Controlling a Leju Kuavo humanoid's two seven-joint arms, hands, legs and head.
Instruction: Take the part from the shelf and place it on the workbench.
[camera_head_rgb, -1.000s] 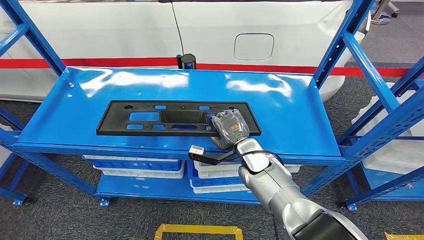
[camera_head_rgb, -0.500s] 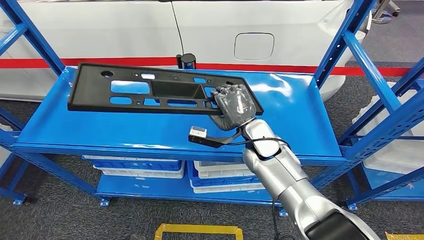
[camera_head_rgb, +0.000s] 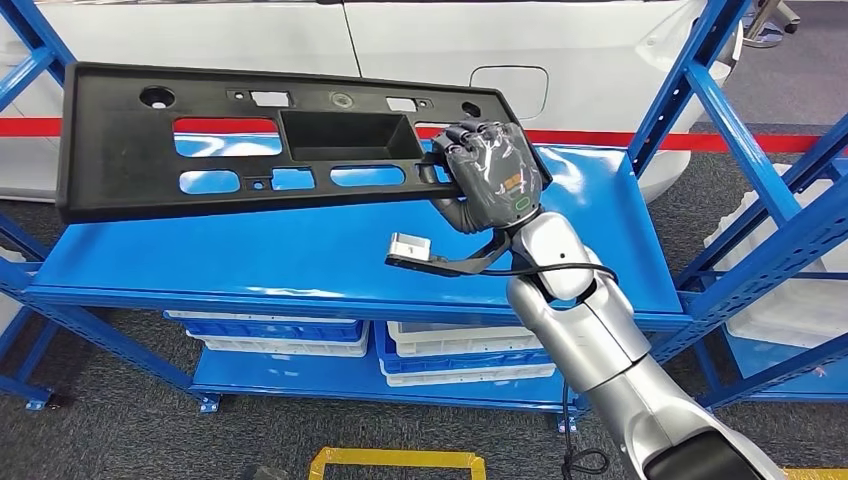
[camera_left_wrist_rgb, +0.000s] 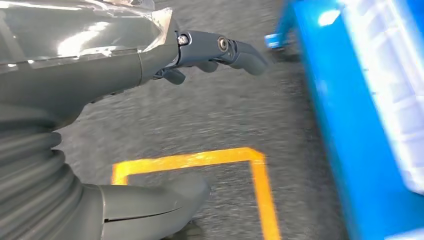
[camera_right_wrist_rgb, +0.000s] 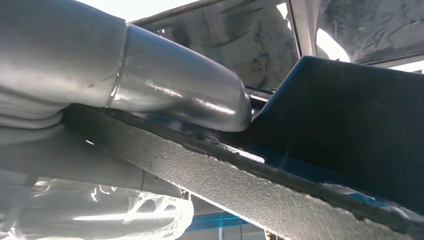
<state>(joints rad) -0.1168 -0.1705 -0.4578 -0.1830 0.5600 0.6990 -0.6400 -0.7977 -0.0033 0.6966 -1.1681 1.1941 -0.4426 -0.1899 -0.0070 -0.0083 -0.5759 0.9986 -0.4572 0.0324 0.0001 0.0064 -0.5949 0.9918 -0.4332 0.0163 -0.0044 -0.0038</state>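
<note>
You have the part, a long black plastic panel with several cut-outs and a deep rectangular recess in its middle, lifted clear of the shelf and hanging in the air above the blue deck. It runs from the far left of the scene across to the middle, with its left end nearer than its right. Your right hand grips it at that right end, fingers wrapped over the near edge and clamped on the plastic; in the right wrist view the thumb presses against the rough black edge of the part.

Your left hand hangs low over the grey carpet, holding nothing, its fingers stretched out and apart from the thumb. A yellow taped outline lies on the floor under it, with the blue shelf frame just to its side.

Below the deck, white and blue bins sit on the lower level. Behind the shelf stands a white car with a red stripe running along it.
</note>
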